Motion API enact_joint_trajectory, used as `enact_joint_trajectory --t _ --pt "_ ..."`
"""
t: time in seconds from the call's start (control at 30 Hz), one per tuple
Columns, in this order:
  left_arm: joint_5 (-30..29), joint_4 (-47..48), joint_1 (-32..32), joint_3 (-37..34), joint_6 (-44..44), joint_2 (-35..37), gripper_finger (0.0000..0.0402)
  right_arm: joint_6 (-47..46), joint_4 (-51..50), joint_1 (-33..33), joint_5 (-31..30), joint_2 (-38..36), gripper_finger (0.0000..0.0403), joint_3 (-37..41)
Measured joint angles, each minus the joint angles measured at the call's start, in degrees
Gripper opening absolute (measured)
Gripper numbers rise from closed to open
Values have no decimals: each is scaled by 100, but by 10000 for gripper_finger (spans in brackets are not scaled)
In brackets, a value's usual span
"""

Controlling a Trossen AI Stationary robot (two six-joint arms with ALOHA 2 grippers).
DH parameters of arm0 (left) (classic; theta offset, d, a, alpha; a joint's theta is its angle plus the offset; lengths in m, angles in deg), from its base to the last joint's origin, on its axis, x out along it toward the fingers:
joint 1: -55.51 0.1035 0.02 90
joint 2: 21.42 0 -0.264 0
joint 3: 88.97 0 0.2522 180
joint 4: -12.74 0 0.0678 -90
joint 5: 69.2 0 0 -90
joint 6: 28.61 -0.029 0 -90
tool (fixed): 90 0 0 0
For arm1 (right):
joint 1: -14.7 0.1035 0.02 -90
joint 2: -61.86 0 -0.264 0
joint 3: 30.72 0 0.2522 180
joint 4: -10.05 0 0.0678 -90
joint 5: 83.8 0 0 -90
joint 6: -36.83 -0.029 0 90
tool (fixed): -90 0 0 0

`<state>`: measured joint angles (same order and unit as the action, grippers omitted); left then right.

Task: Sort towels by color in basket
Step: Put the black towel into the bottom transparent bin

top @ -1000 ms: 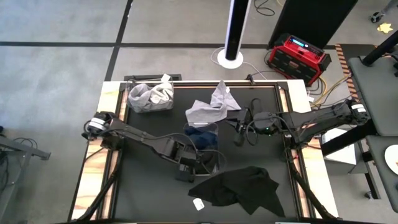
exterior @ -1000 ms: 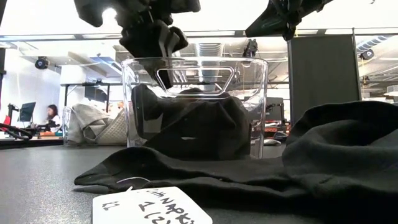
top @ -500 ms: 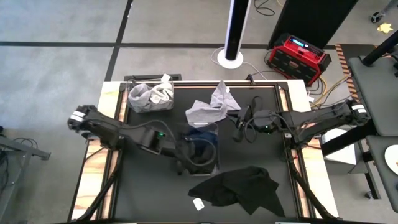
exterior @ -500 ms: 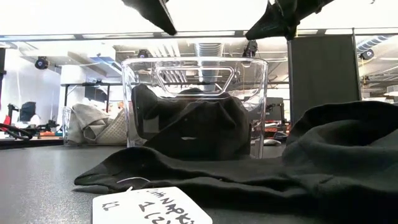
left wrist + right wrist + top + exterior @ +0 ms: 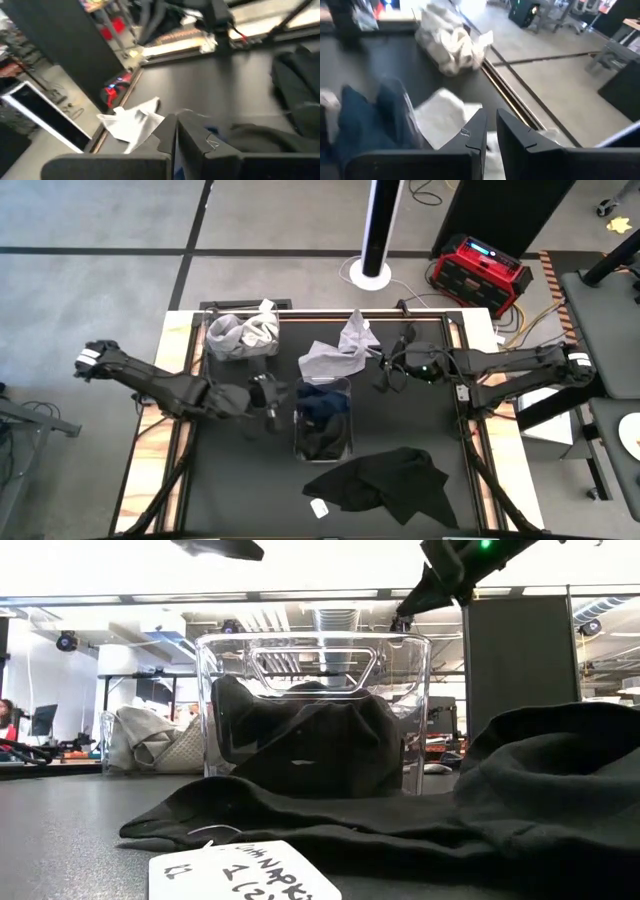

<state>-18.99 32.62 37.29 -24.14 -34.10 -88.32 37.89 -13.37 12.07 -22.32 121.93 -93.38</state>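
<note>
A clear basket (image 5: 323, 420) in the middle of the table holds navy blue and black towels (image 5: 310, 745). A second basket (image 5: 242, 335) at the far left holds light grey towels. One light grey towel (image 5: 340, 352) lies spread on the table beyond the middle basket. A black towel (image 5: 385, 480) with a white tag (image 5: 320, 507) lies near the front edge. My left gripper (image 5: 271, 398) hovers shut just left of the middle basket. My right gripper (image 5: 385, 376) hovers slightly open to the right of the light grey towel. Neither holds anything.
A red box (image 5: 478, 272) and a white pole base (image 5: 370, 275) stand on the floor beyond the table's far edge. Bare black tabletop (image 5: 240, 480) shows at the near left and to the right of the middle basket.
My left gripper has risen out of the near end of the middle basket and gone toward the table's left and far edges. My right gripper has shifted a little toward the far edge. The towels in the basket lie as before.
</note>
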Motion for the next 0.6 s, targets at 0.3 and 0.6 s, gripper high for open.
enact_joint_trajectory --t 0.3,0.6 --pt "-21 -101 -7 -370 69 372 0 280 -1851 -35 2784 0 34 -210" --pt "-23 -100 -7 -397 50 232 0 -1172 -3071 662 3579 0 34 -127"
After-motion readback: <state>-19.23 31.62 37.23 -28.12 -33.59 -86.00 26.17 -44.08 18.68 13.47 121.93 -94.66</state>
